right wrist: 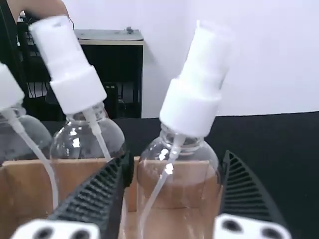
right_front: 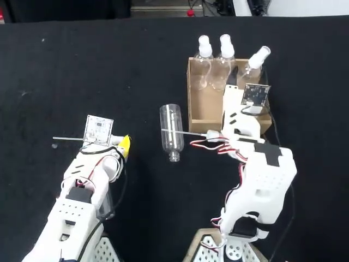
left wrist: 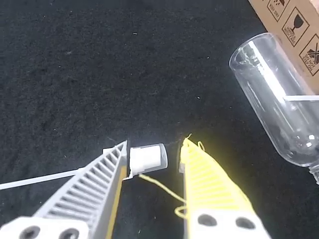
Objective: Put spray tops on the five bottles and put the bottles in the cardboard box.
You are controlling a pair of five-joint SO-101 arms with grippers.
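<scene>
Main risk is at the L gripper, well off to the near-left of the cardboard box. Its fingers stand wide apart w/ a loose spray top lying on the table between them, collar against the grey finger and a clear gap to the yellow one, so nothing is gripped. The top is a small, smooth white cylinder, and if the jaws shut off-centre it'll prob roll or squirt out. Its thin dip tube trails out past the grey finger and could snag or lever the top askew on lifting. 2nd risk is in the box's far-right corner: the R gripper has its black ribbed fingers parted either side of a tilted bottle, w/ no firm hold that I can see. Backing out at an angle could catch the tall white sprayer and knock the bottle into the two other capped bottles just beside it along the far wall. An uncapped bottle lies on its side just left of the box; it's clear hard plastic and round, so it'll roll if nudged. Another spray top sits by the box's near-left corner, its tube laid across that bottle. The box is matte brown card, the table covering black and cloth-like.
</scene>
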